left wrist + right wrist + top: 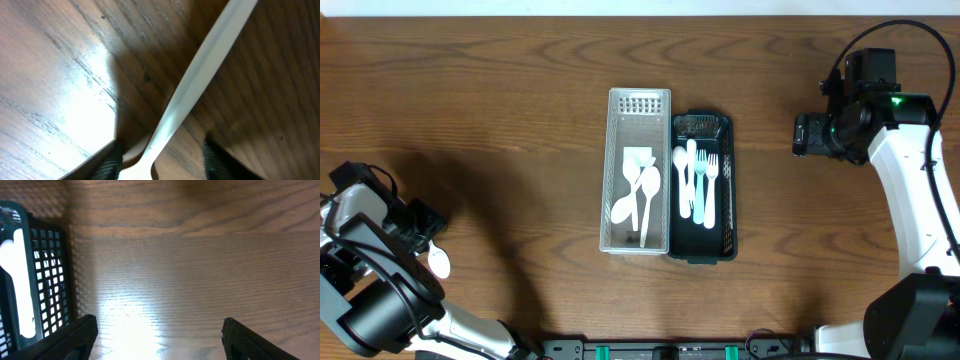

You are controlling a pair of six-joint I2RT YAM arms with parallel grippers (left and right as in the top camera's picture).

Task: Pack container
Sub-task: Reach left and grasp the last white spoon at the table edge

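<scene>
Table: brown wood-grain table [520, 100], bearing two containers at centre.
Clear container: pale slotted tray [610, 170], long side running away from the robot, touching the black basket along one wall.
Clear container contents: white spoons [642, 190], lying loosely over one another.
Black container: dark lattice basket [730, 190], just beside the clear tray on the robot's right.
Black container contents: forks and other long cutlery [712, 190], white and pale green, laid lengthwise.
Loose item: one white plastic spoon [197, 70], flat on the wood at the near left corner, well apart from both containers.
Left gripper: left gripper [162, 159] low over the loose spoon; fingers part-way apart, one on each side of the spoon near where the handle meets the bowl; bare wood shows between the spoon and one finger, so no firm clamp is visible.
Right gripper: right gripper [160, 340] spread wide, holding nothing, over bare wood near the black basket's outer wall.
</scene>
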